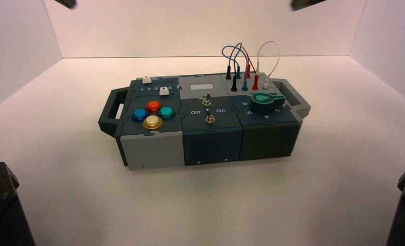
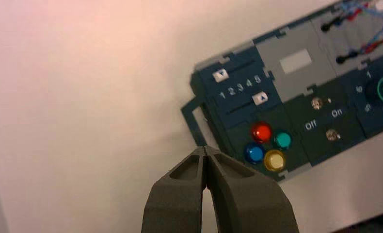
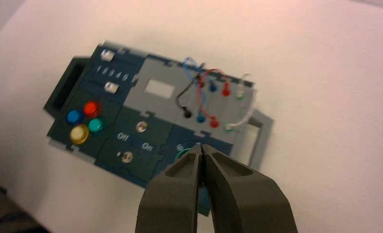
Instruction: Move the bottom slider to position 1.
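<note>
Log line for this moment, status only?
left tool: shut, above table beside box | right tool: shut, above box | bottom slider: near 5, untouched

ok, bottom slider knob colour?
White, with a small dark arrow mark; the bottom slider shows best in the left wrist view.

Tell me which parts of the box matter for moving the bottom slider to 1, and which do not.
For the job:
- small white blocky bottom slider knob
- white printed numeral 1
- shut left claw

Not needed:
- twin white upper slider knob
- four round coloured buttons
- green knob
</note>
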Robot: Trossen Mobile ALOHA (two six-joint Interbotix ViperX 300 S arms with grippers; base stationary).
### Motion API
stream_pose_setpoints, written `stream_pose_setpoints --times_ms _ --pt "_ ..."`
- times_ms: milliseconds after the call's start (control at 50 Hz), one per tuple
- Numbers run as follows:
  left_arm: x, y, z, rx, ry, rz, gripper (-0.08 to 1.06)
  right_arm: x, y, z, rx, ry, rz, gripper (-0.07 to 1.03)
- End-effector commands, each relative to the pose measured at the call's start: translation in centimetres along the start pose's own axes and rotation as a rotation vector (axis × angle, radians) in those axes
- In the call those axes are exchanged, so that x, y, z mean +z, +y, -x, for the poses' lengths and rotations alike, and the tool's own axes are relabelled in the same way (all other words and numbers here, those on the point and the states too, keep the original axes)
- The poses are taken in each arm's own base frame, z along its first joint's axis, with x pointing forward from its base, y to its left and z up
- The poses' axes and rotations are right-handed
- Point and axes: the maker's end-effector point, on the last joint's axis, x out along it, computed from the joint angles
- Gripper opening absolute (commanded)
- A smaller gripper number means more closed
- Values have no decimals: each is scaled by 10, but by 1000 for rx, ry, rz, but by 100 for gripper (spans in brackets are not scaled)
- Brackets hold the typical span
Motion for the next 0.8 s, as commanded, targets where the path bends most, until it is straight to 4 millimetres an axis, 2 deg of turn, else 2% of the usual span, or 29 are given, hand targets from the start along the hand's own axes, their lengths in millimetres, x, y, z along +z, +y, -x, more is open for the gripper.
stream_pose_setpoints --times_ms 20,340,660,800 --pt "5 -4 -4 -7 0 -13 -3 18 19 -11 39 18 36 -2" --pt "-11 -6 -16 -17 47 -10 -3 30 55 -56 106 121 57 -2" --pt "-12 -6 -21 -15 50 -10 -3 37 100 -100 184 217 38 -2" --pt "-12 -6 -22 -14 51 -11 -3 39 110 -120 208 256 -22 -2"
